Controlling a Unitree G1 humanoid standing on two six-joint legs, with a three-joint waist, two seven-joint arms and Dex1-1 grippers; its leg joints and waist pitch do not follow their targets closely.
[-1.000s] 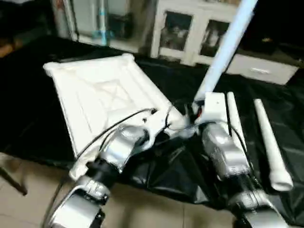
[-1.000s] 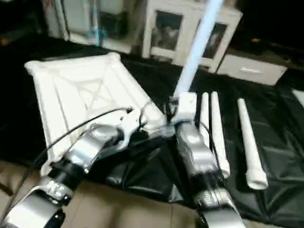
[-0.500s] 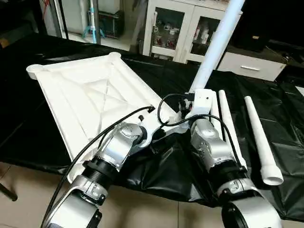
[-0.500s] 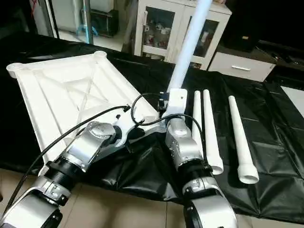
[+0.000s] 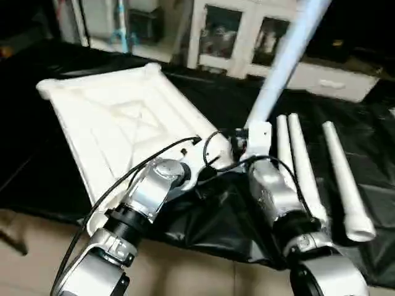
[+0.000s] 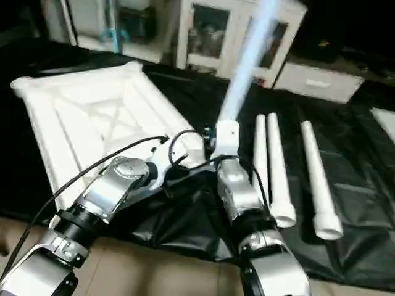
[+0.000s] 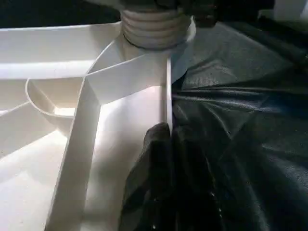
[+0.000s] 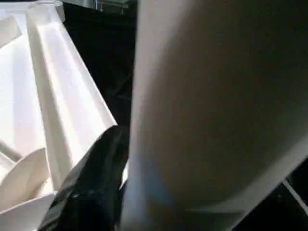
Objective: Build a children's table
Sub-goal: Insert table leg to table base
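Since the earlier frames little has changed among the parts: the upright leg (image 5: 281, 68) still rises tilted from the same near corner of the table top, both arms remain at that corner, and only the head camera's framing has shifted.

The white table top (image 5: 117, 123) lies underside up on the black-covered work table (image 5: 55, 160), its ribs and crossed braces facing the camera and a round socket at its far corner. At the near right corner, the leg's ringed lower end (image 7: 155, 25) sits in the corner socket, and the tube leans up and away toward the cabinet (image 5: 241, 37) at the back.

The left gripper (image 7: 161, 159) is at the top's edge wall just beside that socket; its black fingers are pressed together against the thin white wall, with the black cover bunched beside them. The right gripper (image 8: 96, 183) is at the base of the standing leg. One black finger (image 8: 86, 187) lies close against the tube, but whether the jaws grip the leg or have eased off cannot be told.

To the right of the arms, three more legs (image 5: 299, 169) lie side by side on the black cover, two close together and the third apart, their wide open ends toward the robot.
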